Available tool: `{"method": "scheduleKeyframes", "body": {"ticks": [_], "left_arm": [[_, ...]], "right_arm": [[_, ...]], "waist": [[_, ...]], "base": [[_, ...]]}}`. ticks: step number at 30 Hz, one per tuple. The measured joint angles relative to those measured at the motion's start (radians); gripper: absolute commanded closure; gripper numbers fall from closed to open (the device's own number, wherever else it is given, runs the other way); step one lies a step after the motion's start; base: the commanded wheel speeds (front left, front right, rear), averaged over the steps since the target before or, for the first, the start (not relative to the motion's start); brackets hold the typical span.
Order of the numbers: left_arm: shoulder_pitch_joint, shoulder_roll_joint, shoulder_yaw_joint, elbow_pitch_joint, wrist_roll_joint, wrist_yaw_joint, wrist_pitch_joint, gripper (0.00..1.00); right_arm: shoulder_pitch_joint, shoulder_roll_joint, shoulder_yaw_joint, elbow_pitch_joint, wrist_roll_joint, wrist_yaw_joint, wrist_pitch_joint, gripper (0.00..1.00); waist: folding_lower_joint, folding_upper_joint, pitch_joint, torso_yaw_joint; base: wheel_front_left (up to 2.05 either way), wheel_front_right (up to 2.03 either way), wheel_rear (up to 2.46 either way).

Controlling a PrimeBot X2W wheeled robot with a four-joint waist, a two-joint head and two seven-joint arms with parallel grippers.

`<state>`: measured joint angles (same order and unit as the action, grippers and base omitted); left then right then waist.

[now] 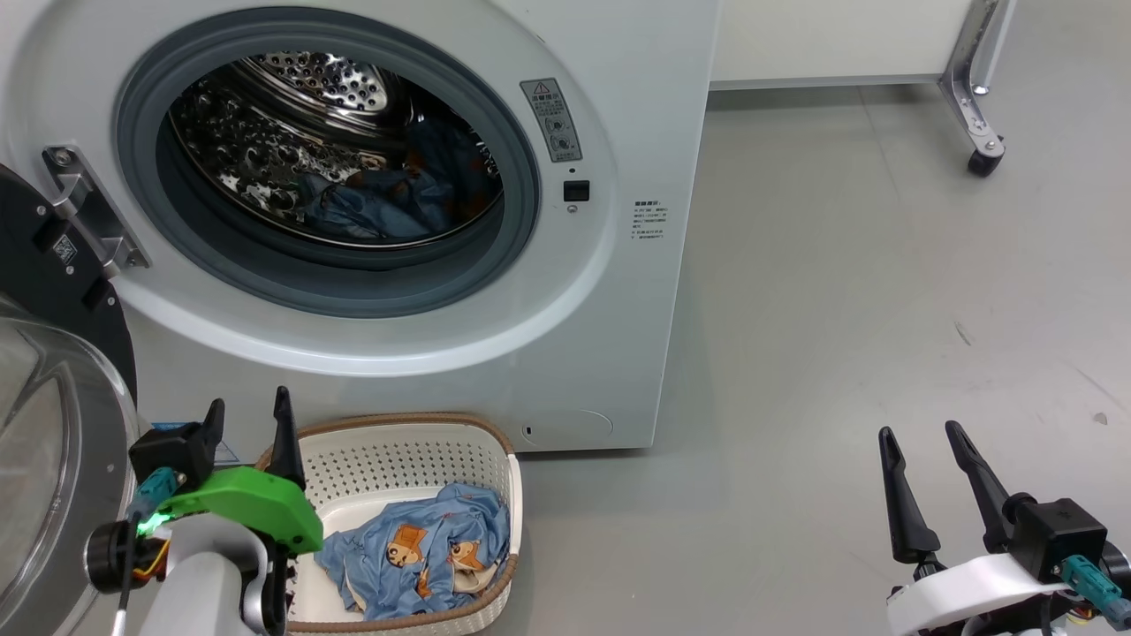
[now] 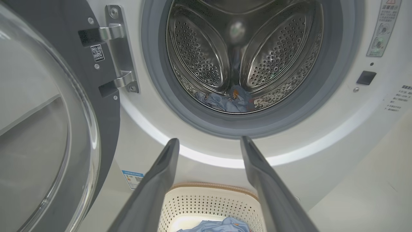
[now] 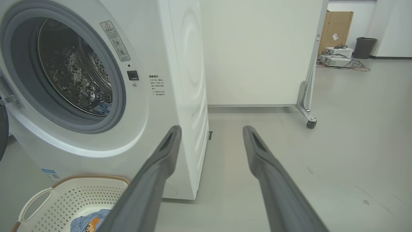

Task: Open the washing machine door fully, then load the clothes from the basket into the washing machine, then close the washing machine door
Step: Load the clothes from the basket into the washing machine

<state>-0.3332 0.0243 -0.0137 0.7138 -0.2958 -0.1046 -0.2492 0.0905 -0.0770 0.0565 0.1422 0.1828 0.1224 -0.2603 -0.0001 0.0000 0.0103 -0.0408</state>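
Observation:
The white washing machine (image 1: 610,291) stands open, its door (image 1: 53,415) swung out to the left on a metal hinge (image 1: 93,212). Blue clothes (image 1: 389,199) lie in the steel drum (image 2: 206,58). More light blue clothes (image 1: 424,548) with orange figures lie in the cream basket (image 1: 415,450) on the floor in front of the machine. My left gripper (image 1: 249,417) hangs open and empty just left of the basket, fingers pointing toward the drum (image 2: 209,141). My right gripper (image 1: 923,437) is open and empty over bare floor at the lower right.
A white panel on a caster leg (image 1: 981,132) stands behind the machine at the right. Grey floor (image 1: 884,291) spreads to the right of the machine. A cardboard box (image 3: 338,29), a bin (image 3: 365,47) and cables lie far back.

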Motion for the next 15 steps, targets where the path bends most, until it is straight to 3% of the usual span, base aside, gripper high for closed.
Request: {"method": "scheduleKeyframes", "body": {"ticks": [15], "left_arm": [[0.287,0.002,0.073,-0.296,-0.002,0.0,0.0,0.0]], "right_arm": [[0.033,-0.019,-0.004,-0.041,-0.011,0.0,0.0,0.0]], "waist": [[0.0,0.0,-0.027,-0.015]], "base": [[0.0,0.0,0.0]]}}
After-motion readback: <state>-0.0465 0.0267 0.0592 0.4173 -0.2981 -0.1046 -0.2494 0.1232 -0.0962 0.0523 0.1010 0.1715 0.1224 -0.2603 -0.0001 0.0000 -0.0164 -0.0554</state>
